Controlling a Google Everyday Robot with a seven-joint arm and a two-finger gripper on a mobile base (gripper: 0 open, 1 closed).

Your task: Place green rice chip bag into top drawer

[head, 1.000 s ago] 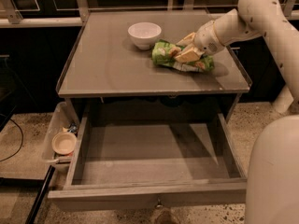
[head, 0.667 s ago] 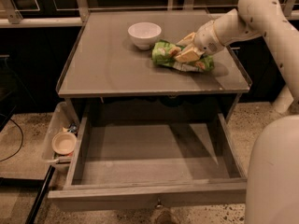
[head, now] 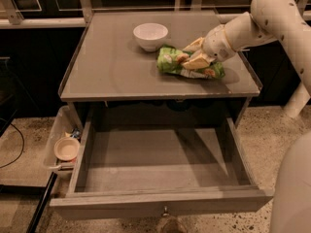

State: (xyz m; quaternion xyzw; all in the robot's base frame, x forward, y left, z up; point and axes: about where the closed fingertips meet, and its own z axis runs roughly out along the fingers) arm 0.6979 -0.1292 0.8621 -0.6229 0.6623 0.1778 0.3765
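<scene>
The green rice chip bag (head: 168,60) lies on the right part of the grey tabletop (head: 112,67), just right of and in front of the white bowl (head: 150,35). My gripper (head: 193,55) reaches in from the right and sits on the bag's middle, with one finger on each side of it, shut on the bag. The bag still rests on the table. The top drawer (head: 160,204) is pulled wide open below the table, and nothing lies inside it.
A translucent plastic bin (head: 54,141) holding a small dish stands on the floor left of the drawer. My white arm and base fill the right edge. A dark cable runs over the floor at the left.
</scene>
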